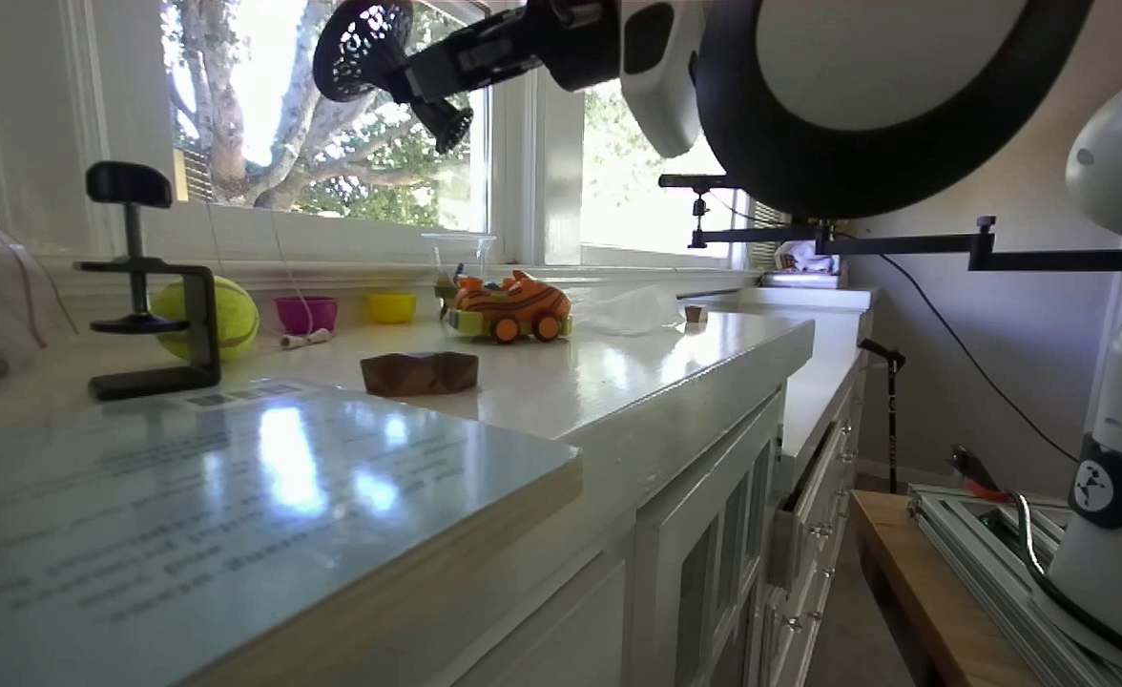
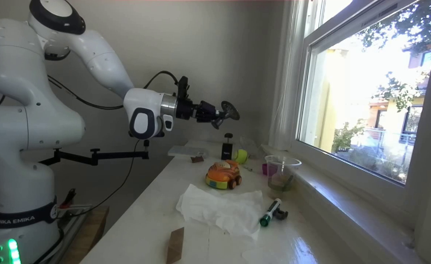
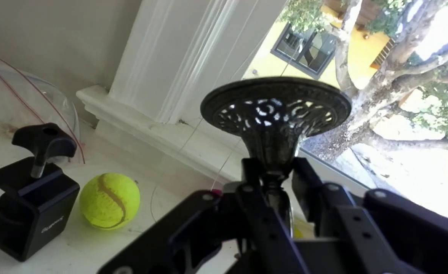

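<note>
A dark metal candle holder (image 3: pixel 275 104) has a wide openwork disc, a narrow waist and a smaller flared end. My gripper (image 3: pixel 272 169) is shut around its waist in the wrist view; the lower part is hidden behind the fingers. The candle holder shows in both exterior views (image 1: pixel 361 52) (image 2: pixel 231 110), held tilted in the air above the white counter (image 2: pixel 157 205). Below it in the wrist view are a yellow-green tennis ball (image 3: pixel 109 201) and a black clamp (image 3: pixel 45 201). A purple cup (image 1: pixel 305 315) and a yellow cup (image 1: pixel 389 307) stand by the windowsill.
An orange toy car (image 2: pixel 223 175), a white tissue (image 2: pixel 219 209), a green marker (image 2: pixel 269 213) and a clear cup (image 2: pixel 283 167) are on the counter. Brown pieces (image 1: pixel 420 374) (image 2: pixel 175 245) lie there too. A clear bag (image 3: pixel 29 95) is in the corner. Windows (image 2: pixel 365 95) line the counter.
</note>
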Controlling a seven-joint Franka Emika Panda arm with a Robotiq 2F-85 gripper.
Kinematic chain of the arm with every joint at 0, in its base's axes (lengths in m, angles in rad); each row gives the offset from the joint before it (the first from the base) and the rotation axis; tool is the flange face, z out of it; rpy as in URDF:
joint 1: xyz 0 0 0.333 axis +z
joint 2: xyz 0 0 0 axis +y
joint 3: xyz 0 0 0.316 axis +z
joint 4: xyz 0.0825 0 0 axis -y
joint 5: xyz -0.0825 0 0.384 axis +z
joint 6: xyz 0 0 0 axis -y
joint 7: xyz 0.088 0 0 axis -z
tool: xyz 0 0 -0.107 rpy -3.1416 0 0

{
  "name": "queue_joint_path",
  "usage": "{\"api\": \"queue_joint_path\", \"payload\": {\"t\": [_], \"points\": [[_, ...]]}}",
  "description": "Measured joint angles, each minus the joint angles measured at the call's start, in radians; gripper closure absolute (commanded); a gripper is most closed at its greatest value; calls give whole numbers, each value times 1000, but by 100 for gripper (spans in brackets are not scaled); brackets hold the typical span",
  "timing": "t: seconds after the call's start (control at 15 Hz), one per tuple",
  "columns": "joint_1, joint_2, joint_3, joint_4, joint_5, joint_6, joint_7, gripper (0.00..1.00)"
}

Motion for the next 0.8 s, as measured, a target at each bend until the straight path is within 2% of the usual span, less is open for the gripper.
{"api": "queue_joint_path", "payload": {"t": [0.13,0.2,0.33,0.47,0.53,0.8], "points": [[-8,3,47,4,84,5,0,93],[-11,6,70,6,126,14,-1,71],[-12,13,103,8,185,21,-1,71],[-13,16,109,9,197,22,0,71],[-14,16,109,10,198,22,0,93],[-15,24,109,1,187,24,-17,93]]}}
